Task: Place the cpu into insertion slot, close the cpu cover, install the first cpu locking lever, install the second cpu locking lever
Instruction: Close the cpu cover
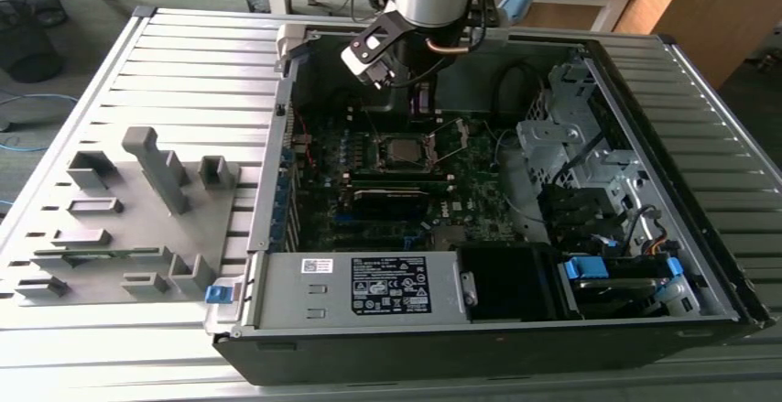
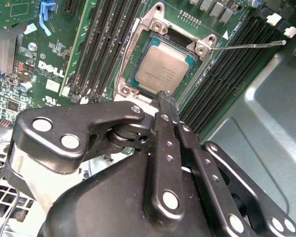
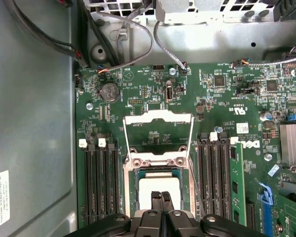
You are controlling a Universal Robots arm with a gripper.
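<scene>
The tool has its two black metal fingers pressed together, with nothing between them. The tips hang some way above the cpu, clear of it.

The cpu lies flat in the socket, with the dull silver-grey metal top facing up. It is square, so it has no long side. Its edges run parallel to the socket frame and to the memory slots.

The cover is open. It is a thin silvery frame with a square window, and it is swung back from its hinge at the far side of the socket, so the green board shows through the window. A lever, a thin bright wire with a bent end, stands free from the socket and reaches out over the black slots.

In the exterior view the board sits inside an open grey metal case, which lies on a ribbed metal counter.
</scene>
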